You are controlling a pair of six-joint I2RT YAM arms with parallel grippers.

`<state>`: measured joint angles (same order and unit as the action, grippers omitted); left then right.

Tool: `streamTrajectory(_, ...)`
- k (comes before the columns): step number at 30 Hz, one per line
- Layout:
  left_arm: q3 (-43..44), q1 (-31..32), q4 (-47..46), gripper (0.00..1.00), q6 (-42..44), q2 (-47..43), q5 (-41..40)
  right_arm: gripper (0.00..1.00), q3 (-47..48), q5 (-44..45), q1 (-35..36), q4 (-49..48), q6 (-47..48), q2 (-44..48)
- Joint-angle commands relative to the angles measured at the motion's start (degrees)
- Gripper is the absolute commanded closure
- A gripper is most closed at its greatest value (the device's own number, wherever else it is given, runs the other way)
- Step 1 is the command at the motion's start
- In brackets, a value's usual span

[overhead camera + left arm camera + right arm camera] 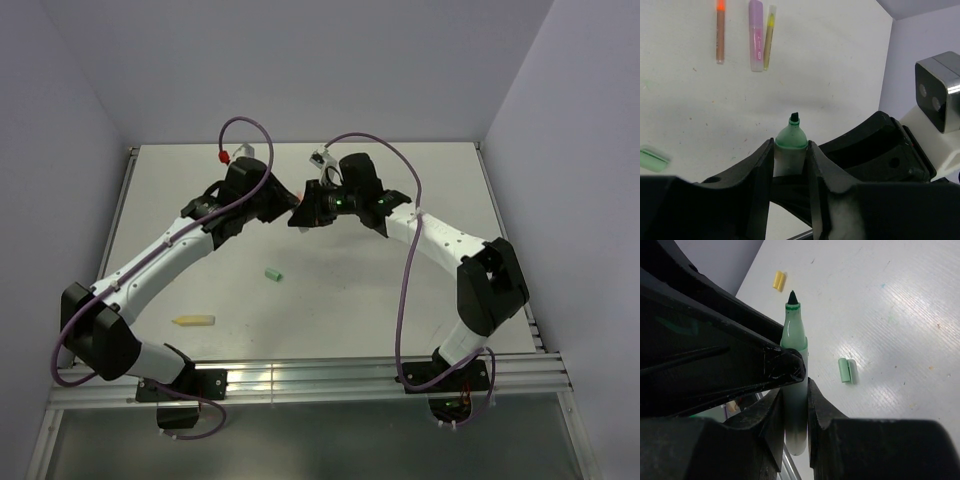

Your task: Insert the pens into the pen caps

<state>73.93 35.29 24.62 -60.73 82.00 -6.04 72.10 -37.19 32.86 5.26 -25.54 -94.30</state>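
A mint green pen [791,136], uncapped with its dark tip bare, is held by my right gripper above the table. My left gripper [790,150] is opening around it near the tip end. My right gripper [795,395] is shut on its pale body [794,332] lower down. In the top view the left gripper [286,204] and the right gripper [301,216] meet, and the pen is hidden between them. A green cap [273,274] lies on the table, also in the right wrist view [845,370]. Orange [720,30], pink-purple [756,35] and olive-yellow [769,37] pens lie side by side.
A yellow piece [194,321], longer than the green cap, lies near the left front of the table [400,300]; it also shows in the right wrist view [778,280]. An orange-red tip [224,157] shows by the back edge. Walls close the back and sides.
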Motion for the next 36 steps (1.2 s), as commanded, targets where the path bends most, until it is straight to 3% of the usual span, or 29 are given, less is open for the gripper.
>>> streamTrajectory(1, 0.1, 0.4, -2.2, 0.62, 1.0, -3.7, -1.4, 1.0, 2.0, 3.3, 0.1, 0.9, 1.6, 2.4)
streamTrajectory(6, 2.1, 0.3, 1.6, 0.48, 2.2, -5.8, -5.3, 1.0, 1.3, 3.2, -0.7, 0.7, 1.4, 3.2)
streamTrajectory(12, 2.3, 0.3, 7.5, 0.4, -1.8, -8.6, -12.0, 1.0, 0.0, 5.2, -2.1, 2.5, 0.8, 4.7)
streamTrajectory(18, -2.9, 0.1, 14.7, 0.46, -11.5, -9.8, -16.7, 1.0, -4.6, 8.7, -5.3, 3.8, 0.7, 10.4)
streamTrajectory(24, -13.1, 0.6, 12.0, 0.52, -20.9, -8.3, -11.8, 1.0, -6.0, 12.0, -6.0, 5.6, 0.8, 13.6)
streamTrajectory(30, -18.0, 2.1, 10.4, 0.52, -24.5, -4.2, -11.1, 1.0, -7.0, 10.0, -6.1, 4.3, 0.5, 14.3)
streamTrajectory(36, -16.3, 2.7, 11.1, 0.52, -24.5, 1.0, -11.5, 1.0, -7.7, 10.1, -6.1, 3.7, 0.5, 14.9)
